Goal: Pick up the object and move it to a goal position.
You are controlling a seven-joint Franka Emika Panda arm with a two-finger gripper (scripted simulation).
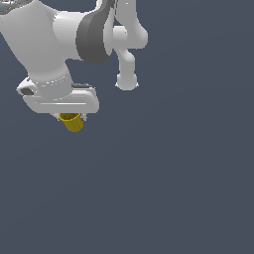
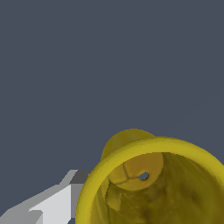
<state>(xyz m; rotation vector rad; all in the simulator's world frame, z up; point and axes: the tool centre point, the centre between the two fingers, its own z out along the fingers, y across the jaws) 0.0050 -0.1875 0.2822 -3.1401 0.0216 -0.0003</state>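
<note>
Plain dk blue-grey backdrop (image 1: 188, 188)

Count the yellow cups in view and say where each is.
1. The small yellow hollow-topped cup sits just under the white end effector, at the exterior view's upper left. The arm could hide others.

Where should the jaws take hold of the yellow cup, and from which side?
Probably across the outer wall just below the rim, coming down over the open mouth. The yellow cup is a hollow, slightly tapered cylinder, narrower than the gripper, so its round sides give two opposing faces. The exterior view shows it right under the gripper; whether the jaws clamp it is hidden.
</note>
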